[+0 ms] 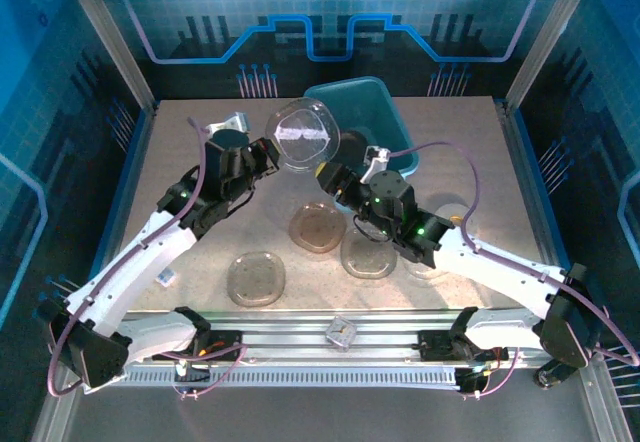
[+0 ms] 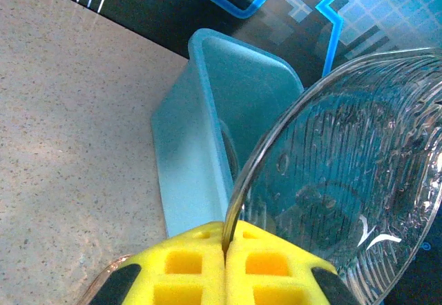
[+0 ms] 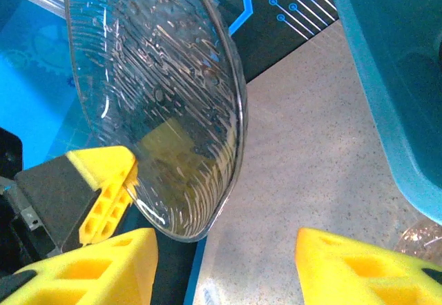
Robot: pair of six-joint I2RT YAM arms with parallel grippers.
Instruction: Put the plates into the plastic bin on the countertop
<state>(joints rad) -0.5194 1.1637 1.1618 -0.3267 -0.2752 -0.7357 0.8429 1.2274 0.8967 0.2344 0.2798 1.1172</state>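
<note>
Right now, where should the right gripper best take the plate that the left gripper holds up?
Probably its free lower rim, from the right, across from the left gripper: the plate hangs in air, thin edge toward the right gripper.

Glowing cool blue from backlit wall panels all around, tinting the overhead view. Catching white glare streaks along the ridges of the raised plate [image 3: 159, 77] in both wrist views. Throwing only soft, faint shadows beneath the arms onto the evenly lit countertop [image 1: 510, 202]. Blurring along the bottom edges of the wrist views, with the yellow pads [image 2: 186, 270] lying too close for focus. Rendering the bin [image 2: 193, 153] wall reasonably sharp, darkening toward the overhead corners.
</note>
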